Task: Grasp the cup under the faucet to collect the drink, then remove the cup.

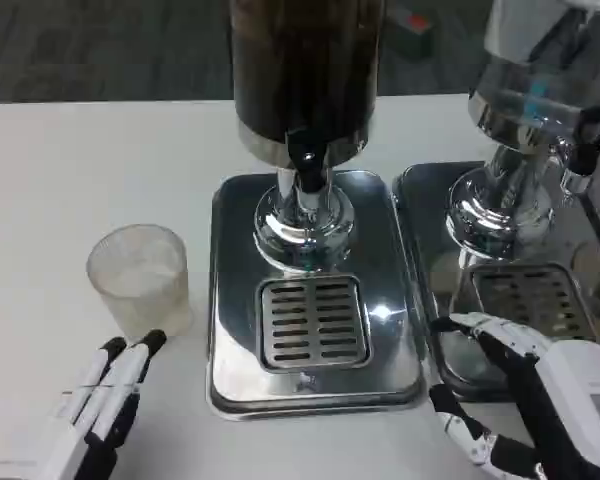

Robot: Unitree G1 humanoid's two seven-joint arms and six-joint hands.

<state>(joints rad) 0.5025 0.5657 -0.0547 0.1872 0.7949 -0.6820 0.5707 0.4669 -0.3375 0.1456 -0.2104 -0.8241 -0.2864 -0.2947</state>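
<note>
Plastic is what the cup [140, 280] looks to be made of: a clear, frosted, thin-walled tumbler standing upright on the white worktop [50, 180], toward its left half, just beside the left edge of the steel drip tray [235, 300] and not yet under the faucet [305, 165]. It appears empty, so I judge it very light and easy to tip or push away with a stray finger; the wall probably flexes if squeezed hard, and the smooth surface may be slippery, more so once wet. The sensible hold is around the middle of the wall, from the near-left side, with a gentle wrap and not a pinch at the rim, leaving the mouth open for the pour. Once filled it will be heavier and must stay upright. The left robot hand [105, 405] is held just above the worktop near the front edge, its fingers straight, pressed side by side and pointing at the cup, the fingertips [152, 342] just short of the cup's base; it holds nothing. The right robot hand [525, 400] rests by the front of the second tray [420, 200], fingers apart and empty. The dark drink dispenser [305, 60] stands at the rear of the first tray, its grate [312, 322] bare below the faucet.
</note>
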